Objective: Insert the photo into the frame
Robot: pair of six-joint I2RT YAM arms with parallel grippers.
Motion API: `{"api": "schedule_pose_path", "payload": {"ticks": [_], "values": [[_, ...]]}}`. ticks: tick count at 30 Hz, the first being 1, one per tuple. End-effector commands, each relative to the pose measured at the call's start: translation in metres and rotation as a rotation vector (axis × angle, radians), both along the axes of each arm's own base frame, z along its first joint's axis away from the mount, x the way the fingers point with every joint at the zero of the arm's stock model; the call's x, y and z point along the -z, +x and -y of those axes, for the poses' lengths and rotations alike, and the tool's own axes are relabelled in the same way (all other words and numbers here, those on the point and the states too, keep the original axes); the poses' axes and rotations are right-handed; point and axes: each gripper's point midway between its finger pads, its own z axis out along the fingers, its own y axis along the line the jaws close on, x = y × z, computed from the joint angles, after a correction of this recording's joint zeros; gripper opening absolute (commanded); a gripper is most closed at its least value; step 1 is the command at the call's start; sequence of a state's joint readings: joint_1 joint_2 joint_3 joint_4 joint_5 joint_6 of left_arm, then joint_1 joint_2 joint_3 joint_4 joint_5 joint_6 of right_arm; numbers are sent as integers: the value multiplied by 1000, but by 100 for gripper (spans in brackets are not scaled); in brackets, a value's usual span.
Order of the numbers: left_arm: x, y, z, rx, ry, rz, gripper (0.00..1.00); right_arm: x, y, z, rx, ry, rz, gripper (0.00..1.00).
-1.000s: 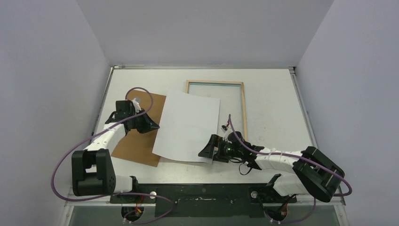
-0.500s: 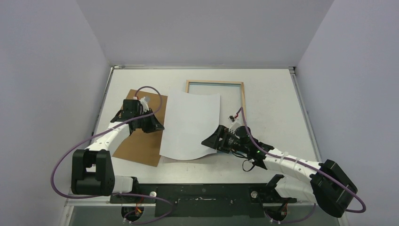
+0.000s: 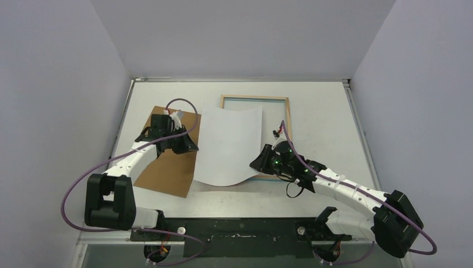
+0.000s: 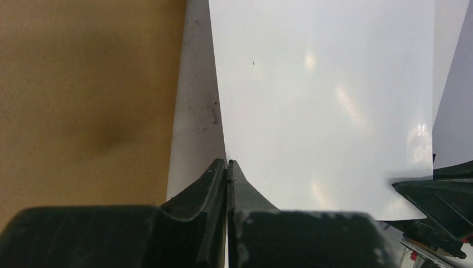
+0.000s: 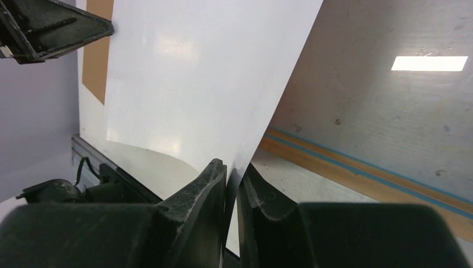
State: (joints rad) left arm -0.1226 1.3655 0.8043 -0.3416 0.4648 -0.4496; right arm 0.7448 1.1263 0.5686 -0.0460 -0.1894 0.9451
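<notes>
- right pincer (image 5: 234,167): pinching right edge of photo (image 3: 228,145); sheet bowed, blank white side up.
- left pincer (image 4: 227,163): fingers pressed together, tips at photo's left edge.
- frame (image 3: 255,98): beyond right pincer, wooden reverse up, partly under photo.
- brown backing board (image 3: 167,170): beside left pincer, opposite photo, flat on worktop (image 3: 323,111).

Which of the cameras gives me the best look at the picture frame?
The top external view: it shows most of the frame in outline, lying flat, with its left part hidden under the photo. The right wrist view catches only a strip of one wooden rail with a blue line and part of the glass. The left wrist view shows none of it.
</notes>
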Motion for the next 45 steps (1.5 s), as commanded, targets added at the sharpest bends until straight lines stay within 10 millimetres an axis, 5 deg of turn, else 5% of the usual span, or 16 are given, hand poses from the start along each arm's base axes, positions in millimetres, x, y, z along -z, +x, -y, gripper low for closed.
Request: {"api": "schedule_pose_path", "payload": {"ticks": [1,16,19,25,37,45], "values": [[-29,37,14,33,-6,136,0,-9,11,23,30,-139,93,15],[-22,96,48,124,59,136,0,-19,40,67,154,-230,140,11],[-26,105,48,134,78,142,10,-17,41,72,162,-249,128,10],[-20,108,42,148,112,126,21,-4,42,88,234,-281,105,9],[0,105,32,133,108,77,20,8,30,116,382,-267,88,6],[16,94,42,166,113,56,19,12,35,118,415,-264,100,6]]}}
